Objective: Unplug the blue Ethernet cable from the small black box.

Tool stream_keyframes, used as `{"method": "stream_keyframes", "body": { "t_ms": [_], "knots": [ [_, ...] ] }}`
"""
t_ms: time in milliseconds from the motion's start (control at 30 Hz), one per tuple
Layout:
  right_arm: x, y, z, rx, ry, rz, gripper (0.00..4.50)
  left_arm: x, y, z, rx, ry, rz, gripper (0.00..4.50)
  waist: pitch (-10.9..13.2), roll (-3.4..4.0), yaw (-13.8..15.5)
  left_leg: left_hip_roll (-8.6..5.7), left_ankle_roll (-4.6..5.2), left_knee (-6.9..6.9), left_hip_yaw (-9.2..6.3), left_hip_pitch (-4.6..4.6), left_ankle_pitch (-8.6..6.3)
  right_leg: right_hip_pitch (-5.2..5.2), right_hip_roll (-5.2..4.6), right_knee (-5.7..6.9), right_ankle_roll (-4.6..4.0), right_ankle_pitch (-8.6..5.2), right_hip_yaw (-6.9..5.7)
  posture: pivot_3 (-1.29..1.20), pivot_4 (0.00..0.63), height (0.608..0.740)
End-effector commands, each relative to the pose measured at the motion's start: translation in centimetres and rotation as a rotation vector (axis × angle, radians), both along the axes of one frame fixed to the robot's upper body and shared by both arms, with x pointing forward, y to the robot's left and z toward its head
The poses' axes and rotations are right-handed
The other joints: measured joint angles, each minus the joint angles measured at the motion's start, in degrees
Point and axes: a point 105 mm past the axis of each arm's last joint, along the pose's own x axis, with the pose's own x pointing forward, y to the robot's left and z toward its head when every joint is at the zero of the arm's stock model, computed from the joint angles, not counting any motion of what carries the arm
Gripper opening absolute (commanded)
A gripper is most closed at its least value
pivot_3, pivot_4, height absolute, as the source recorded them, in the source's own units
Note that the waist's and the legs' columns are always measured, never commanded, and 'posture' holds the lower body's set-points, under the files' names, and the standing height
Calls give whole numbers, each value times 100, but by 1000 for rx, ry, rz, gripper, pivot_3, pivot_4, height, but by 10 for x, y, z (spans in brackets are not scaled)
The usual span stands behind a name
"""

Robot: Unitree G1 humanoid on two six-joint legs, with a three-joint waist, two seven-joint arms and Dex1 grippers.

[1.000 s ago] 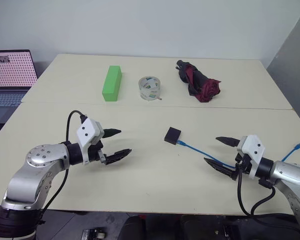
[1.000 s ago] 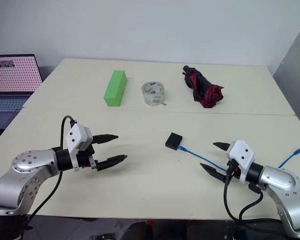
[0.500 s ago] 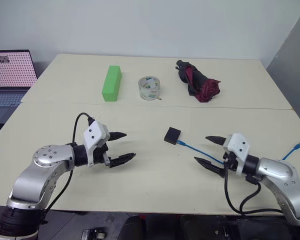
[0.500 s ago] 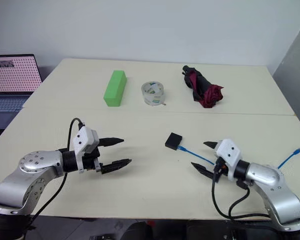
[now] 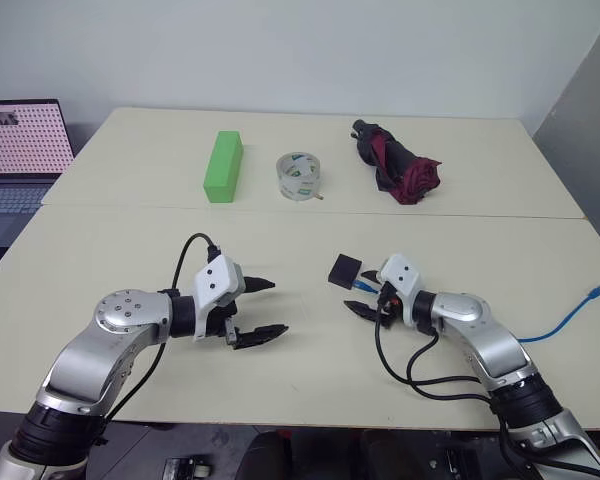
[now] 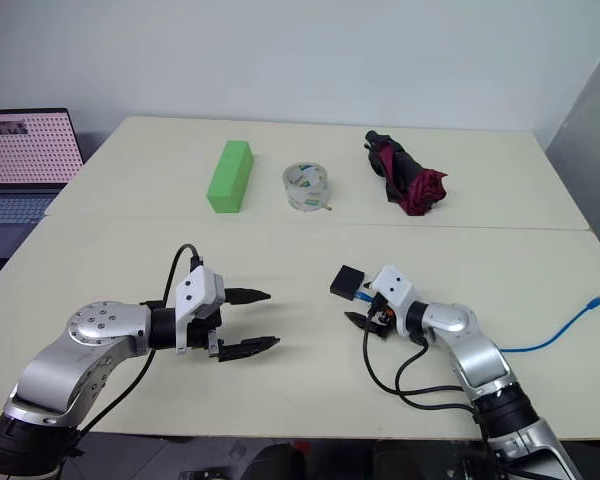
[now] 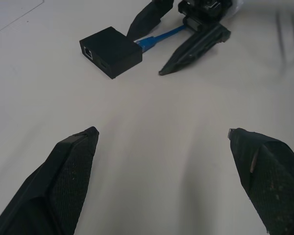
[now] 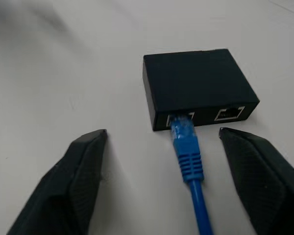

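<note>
Pale and matte, your surface (image 5: 300, 250) carries the small black box (image 8: 198, 88), which lies just ahead of your right end effector (image 8: 171, 171). Its fingers (image 8: 83, 171) stand apart, released, one on each side of the blue Ethernet cable (image 8: 188, 156), not touching it. You can see the plug seated in one of the two ports on the box's cable side. Your left end effector (image 5: 263, 310) hovers released, well apart from the box.

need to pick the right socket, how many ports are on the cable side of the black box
2: on the small black box, one holds the blue Ethernet cable, the free port sits beside it. Other sides may hide more.
</note>
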Motion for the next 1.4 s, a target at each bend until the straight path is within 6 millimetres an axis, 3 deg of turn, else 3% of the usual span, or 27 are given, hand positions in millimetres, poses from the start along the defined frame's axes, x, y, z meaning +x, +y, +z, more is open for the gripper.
{"method": "stream_keyframes", "body": {
  "t_ms": [33,400,533,800,967,1167,1400],
  "knots": [
    [0,-5,1,-21,9,20,2813,-2,-4,6,1,-38,-22,4500,0,0,-1,0,0,0,0,0,0,0,0,0,0,0,1,0,150,740],
    [2,-11,6,-108,-49,64,230,2,-3,3,-30,-16,-3,4500,0,0,-1,0,1,0,0,0,-1,1,0,0,0,0,1,0,150,740],
    [2,-6,21,-175,-206,124,167,5,-4,3,-98,37,27,4500,0,0,0,0,1,0,0,-1,0,0,0,0,0,0,0,0,150,740],
    [-14,22,70,-355,-802,417,167,20,-14,18,-371,254,102,4500,2,2,-25,3,0,2,-1,-2,0,-3,1,2,0,0,-3,0,150,740],
    [-31,33,83,-352,-971,551,167,27,-25,27,-458,304,87,4500,2,0,-11,3,-1,4,0,-1,1,-1,0,2,0,0,-4,0,150,740],
    [-37,39,87,-343,-1028,598,167,26,-34,34,-511,338,43,4500,2,-1,-21,4,-2,9,0,-2,1,0,-1,2,0,0,-4,0,150,740],
    [-38,40,90,-337,-1063,599,167,20,-38,40,-553,358,-6,2973,2,-1,-21,4,-3,9,0,-2,1,0,-1,3,0,0,-4,0,150,740]
  ]
}}
